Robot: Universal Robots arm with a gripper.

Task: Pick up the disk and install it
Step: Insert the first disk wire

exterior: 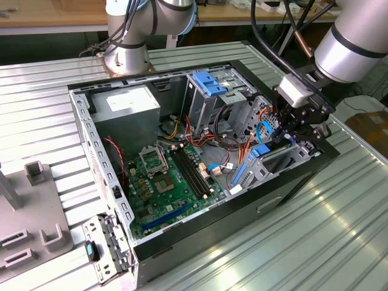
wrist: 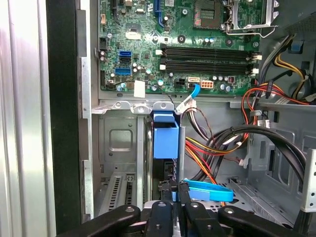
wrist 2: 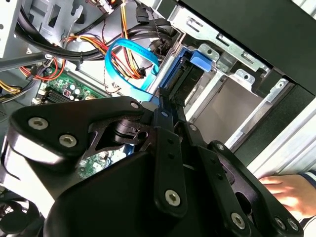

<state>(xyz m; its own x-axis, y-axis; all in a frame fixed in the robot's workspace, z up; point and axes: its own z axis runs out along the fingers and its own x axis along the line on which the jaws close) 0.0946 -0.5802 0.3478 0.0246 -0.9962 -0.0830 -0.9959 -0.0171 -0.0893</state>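
Observation:
The disk (exterior: pixel 274 159) is a dark flat drive with bright blue rails. It stands on edge, partly down in the drive cage at the front of the open computer case (exterior: pixel 91 145), on the exterior view's right. Its blue tab (wrist: pixel 165 138) points toward the motherboard in the first wrist view. My gripper (exterior: pixel 296 134) hangs right over that cage, and its black fingers (wrist: pixel 160 210) are closed on the edge of the disk (wrist: pixel 165 173). In the second wrist view the gripper (wrist 2: pixel 165 106) meets the dark disk (wrist 2: pixel 186 81) just below its blue tab.
The green motherboard (exterior: pixel 170 182) lies on the case floor, and a grey power supply (exterior: pixel 124 109) sits at the back. Orange, black and blue cables (wrist: pixel 207 190) crowd beside the cage. A pale blue bracket (exterior: pixel 209 85) tops the upper bay. A person's hand (wrist 2: pixel 291 192) rests outside the case.

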